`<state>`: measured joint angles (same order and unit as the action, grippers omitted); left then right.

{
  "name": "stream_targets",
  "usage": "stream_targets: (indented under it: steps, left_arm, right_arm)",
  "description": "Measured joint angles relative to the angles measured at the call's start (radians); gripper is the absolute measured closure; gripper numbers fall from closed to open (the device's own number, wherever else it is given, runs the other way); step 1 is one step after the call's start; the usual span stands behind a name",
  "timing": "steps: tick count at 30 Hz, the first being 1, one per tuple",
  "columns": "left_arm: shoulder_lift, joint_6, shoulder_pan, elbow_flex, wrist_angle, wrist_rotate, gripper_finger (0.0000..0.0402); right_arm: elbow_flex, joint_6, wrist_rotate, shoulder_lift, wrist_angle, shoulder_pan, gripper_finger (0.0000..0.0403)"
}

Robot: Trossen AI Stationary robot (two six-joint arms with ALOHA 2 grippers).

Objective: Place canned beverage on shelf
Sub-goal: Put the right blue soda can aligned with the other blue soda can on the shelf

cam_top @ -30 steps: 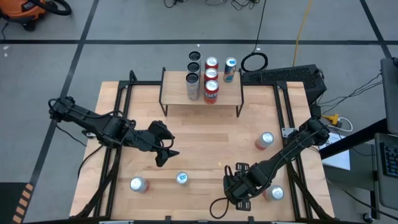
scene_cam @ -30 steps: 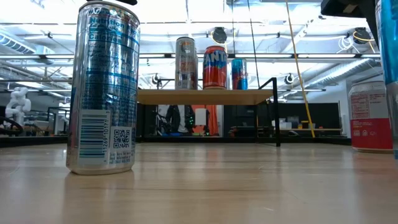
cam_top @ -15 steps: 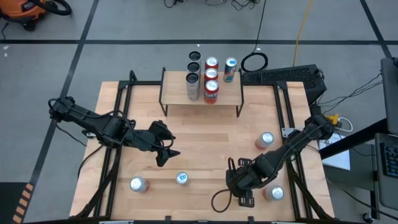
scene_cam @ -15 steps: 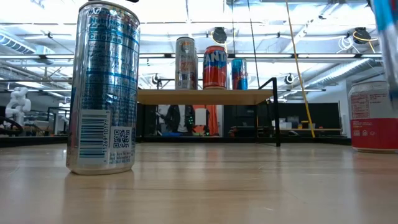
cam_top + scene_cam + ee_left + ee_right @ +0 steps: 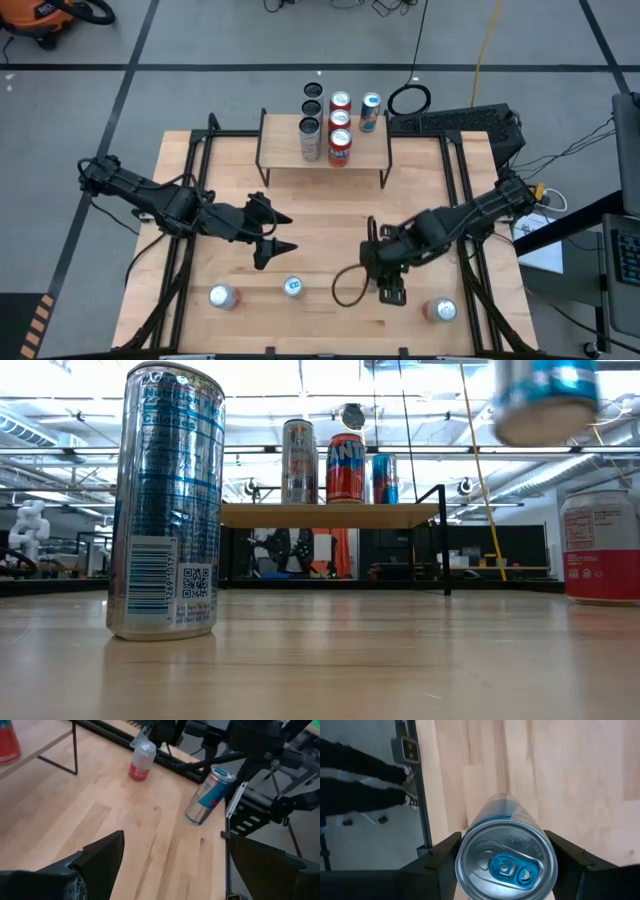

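Above the worktop point(image 5: 330, 215), the right claw point(image 5: 505, 862), clamped on the blue can point(image 5: 506, 851), should stay upright and clear the shelf point(image 5: 322, 152) edge before lowering.

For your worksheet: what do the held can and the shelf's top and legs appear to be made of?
Can in the right gripper: thin metal, probably aluminium, with a shiny silver lid and blue pull tab.
Shelf: top board looks like light wood with pale grain; legs look like thin black metal, matte.

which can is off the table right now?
The blue-and-silver can with the blue pull tab, gripped between the right gripper fingers and lifted clear of the wooden tabletop. Every other can stands on the tabletop or the shelf.
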<state>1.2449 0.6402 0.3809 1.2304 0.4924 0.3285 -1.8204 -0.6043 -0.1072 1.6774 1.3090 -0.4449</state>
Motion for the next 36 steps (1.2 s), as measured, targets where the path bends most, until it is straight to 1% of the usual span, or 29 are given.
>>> stream_targets:
  steps: [4, 8, 12, 15, 19, 24, 31, 36]
  left_arm:
    - [0.0, -0.002, 0.0, 0.0, -0.025, 0.01, 0.0041]
    - [0.0, -0.052, 0.0, 0.0, -0.057, 0.017, 0.0041]
    - [0.016, -0.085, -0.002, 0.0, -0.139, 0.016, 0.0039]
    - [0.035, -0.123, -0.002, 0.0, -0.215, 0.013, 0.0029]
    - [0.072, -0.131, -0.015, 0.001, -0.274, 0.01, 0.0006]
    - [0.129, -0.131, -0.056, 0.001, -0.363, -0.075, 0.0007]
    - [0.203, -0.202, -0.098, 0.001, -0.476, -0.095, 0.0007]
    - [0.264, -0.199, -0.137, 0.001, -0.529, -0.172, 0.0008]
  right_arm:
    - [-0.081, 0.041, 0.0, 0.0, 0.043, 0.046, 0.0195]
    - [-0.154, 0.1, 0.0, 0.0, 0.093, 0.091, 0.0195]
    - [-0.218, 0.16, 0.0, 0.0, 0.11, 0.139, 0.0195]
    - [-0.254, 0.189, -0.001, 0.0, 0.12, 0.169, 0.0195]
    - [-0.291, 0.242, -0.003, 0.0, 0.12, 0.199, 0.0195]
    - [-0.312, 0.319, -0.002, 0.0, 0.12, 0.223, 0.0195]
    - [-0.315, 0.381, -0.026, 0.0, 0.118, 0.243, 0.0195]
    - [-0.315, 0.436, -0.024, 0.0, 0.104, 0.243, 0.0195]
